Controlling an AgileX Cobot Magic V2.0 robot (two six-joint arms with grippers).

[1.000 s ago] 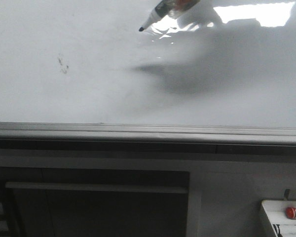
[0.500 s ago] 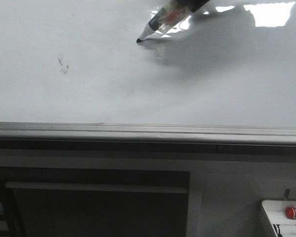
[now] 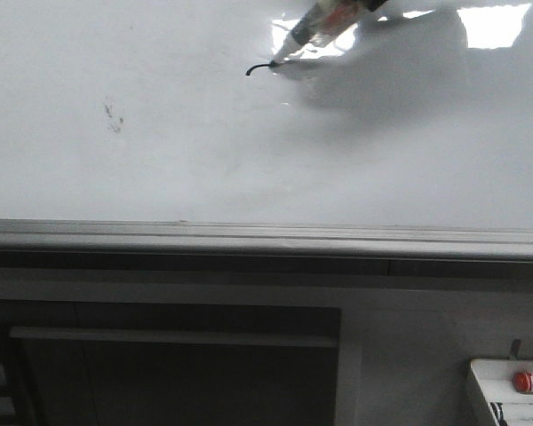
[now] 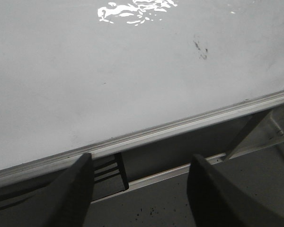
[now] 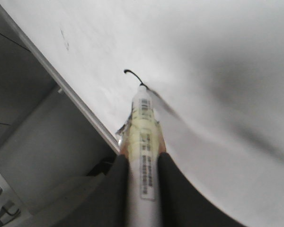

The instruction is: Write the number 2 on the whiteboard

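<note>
Number 2 (image 3: 260, 68): only a short curved stroke so far, far right-centre of the whiteboard (image 3: 160, 160).
Front: marker (image 3: 315, 25) tip touching the stroke's right end; right claw out of frame.
Left wrist: left claw (image 4: 142, 189) released, idle near the frame.
Right wrist: right claw (image 5: 141, 189) clenched on the marker's rear barrel.
Handling: light, stiff, likely slick; grip firm, press gently.

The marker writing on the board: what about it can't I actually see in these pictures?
- Front view: the marker runs off the top edge, so its upper end and the right gripper are cut off.
- Right wrist view: the marker's label print is blurred and unreadable.
- Right wrist view: the tip is blurred where it meets the black stroke on the whiteboard.
- Left wrist view: the marker is out of frame.
</note>
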